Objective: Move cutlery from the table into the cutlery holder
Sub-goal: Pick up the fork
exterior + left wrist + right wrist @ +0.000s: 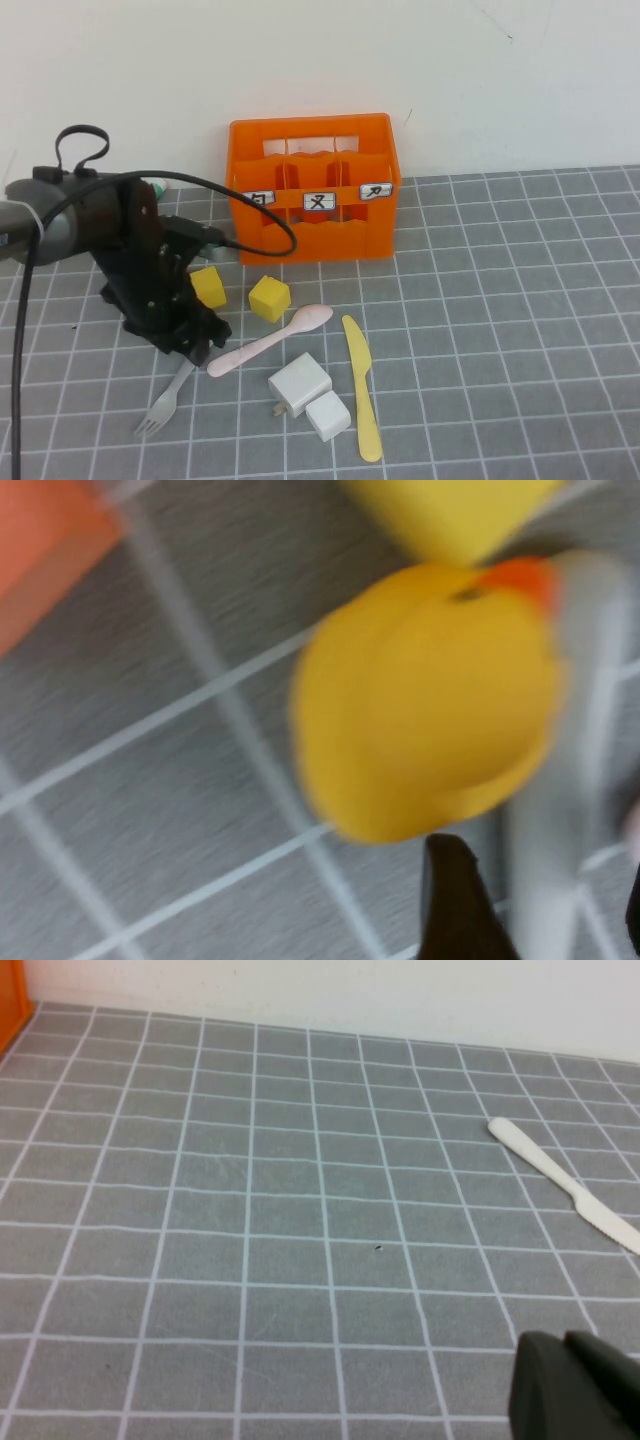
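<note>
The grey fork (pixel 163 402) lies on the table (pixel 500 300) at the front left, its handle running under my left gripper (pixel 198 350). In the left wrist view the grey handle (pixel 560 820) lies between the two dark fingers (pixel 455 900), which stand apart, open, with a gap on one side. The pale pink spoon (pixel 272 340) lies just right of that gripper, and the pale yellow knife (pixel 362 388) further right. The orange cutlery holder (pixel 315 190) stands at the back. My right gripper (pixel 575 1380) is shut above bare table, with the knife (pixel 565 1185) some way off.
Two yellow cubes (pixel 208 287) (pixel 269 298) sit between the holder and the spoon; one blurred yellow shape (pixel 430 700) fills the left wrist view close to the fingers. Two white charger blocks (pixel 299 385) (pixel 328 415) lie between spoon and knife. A black cable (pixel 250 210) loops off the left arm.
</note>
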Action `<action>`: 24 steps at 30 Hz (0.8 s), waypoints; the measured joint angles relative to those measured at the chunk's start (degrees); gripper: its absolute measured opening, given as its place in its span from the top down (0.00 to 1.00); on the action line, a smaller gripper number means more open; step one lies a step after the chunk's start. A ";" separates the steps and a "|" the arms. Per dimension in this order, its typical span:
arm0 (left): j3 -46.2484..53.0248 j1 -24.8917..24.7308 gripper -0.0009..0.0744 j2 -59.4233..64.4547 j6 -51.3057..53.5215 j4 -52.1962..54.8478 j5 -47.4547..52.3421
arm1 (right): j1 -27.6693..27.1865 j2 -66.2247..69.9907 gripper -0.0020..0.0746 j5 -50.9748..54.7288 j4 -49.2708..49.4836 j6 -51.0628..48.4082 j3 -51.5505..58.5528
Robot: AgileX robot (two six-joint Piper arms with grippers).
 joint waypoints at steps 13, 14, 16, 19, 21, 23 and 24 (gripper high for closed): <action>0.00 -2.58 0.62 0.04 7.26 -0.72 -2.25 | 0.00 0.00 0.98 0.00 0.00 0.00 0.00; 0.00 -2.58 0.62 0.14 7.26 -0.72 -2.32 | 0.00 0.00 0.98 0.00 0.00 0.00 0.00; 0.00 -2.58 0.62 0.42 7.26 -0.72 -2.32 | 0.00 0.00 0.98 0.00 0.00 0.00 0.00; 0.00 -2.58 0.62 1.40 7.11 -0.56 -2.32 | 0.00 0.00 0.98 0.00 0.00 0.00 0.00; -0.11 -2.58 0.62 1.65 6.71 -0.08 -2.07 | 0.00 0.00 0.98 0.00 0.00 0.00 0.00; -0.59 -2.58 0.62 2.00 5.93 0.16 -1.72 | 0.00 0.00 0.98 0.00 0.00 0.00 0.00; -0.58 -2.58 0.62 2.00 5.68 0.38 -1.72 | 0.00 0.00 0.98 0.00 0.00 0.00 0.00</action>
